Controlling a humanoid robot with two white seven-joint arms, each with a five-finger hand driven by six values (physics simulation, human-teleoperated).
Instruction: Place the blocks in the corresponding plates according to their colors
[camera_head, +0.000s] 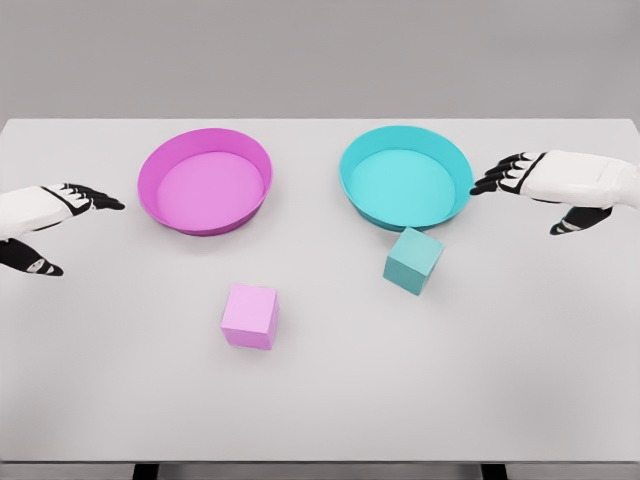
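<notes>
Both robot hands, left (45, 215) and right (560, 185), hover spread and empty, wrists cut off by frame edges.

You have a magenta plate (205, 180) just beyond the black fingers (95, 197) of the left hand (45, 215), whose back is white. Its inside floor is a lighter pink than its wall. Off the black fingers (505, 172) of the white right hand (565, 185) sits a turquoise plate (406, 176), its floor paler too. The pink block (250, 316) is a soft pastel shade, and the teal block (412, 260) is duller than its plate. Your bench (330, 390) is plain pale grey, unpatterned.
</notes>
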